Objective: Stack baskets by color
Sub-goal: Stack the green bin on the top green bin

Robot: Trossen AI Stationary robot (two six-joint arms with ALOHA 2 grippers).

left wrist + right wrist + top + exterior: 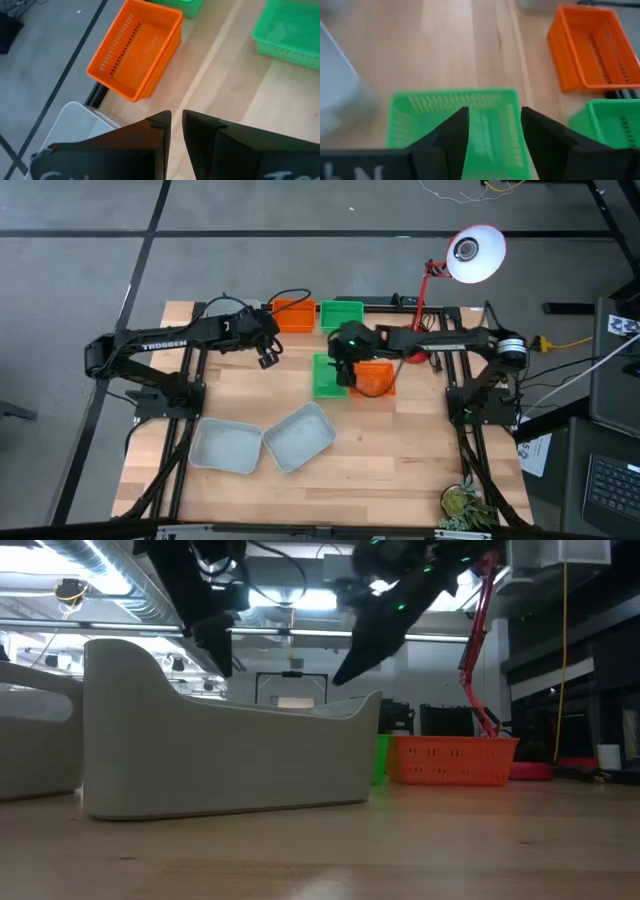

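Two green baskets show in the high view: one at mid-table (pixel 326 377) (pixel 470 125), one at the far edge (pixel 342 314). An orange basket (pixel 376 378) stands right of the mid-table green one, and another (pixel 293 314) (pixel 137 47) stands at the far edge. Two grey-white baskets (pixel 227 446) (pixel 298 437) rest near the front. My right gripper (pixel 341 372) (pixel 495 125) hovers open above the mid-table green basket, clear of it. My left gripper (pixel 268 358) (pixel 176 125) hangs in the air near the far orange basket, its fingers a narrow gap apart with nothing between.
A red desk lamp (pixel 470 255) stands at the table's far right, its stem (pixel 478 660) behind the orange basket. A small plant (pixel 465 505) sits at the near right corner. A pale grey bin (pixel 75 120) lies beside the far orange basket, under my left arm.
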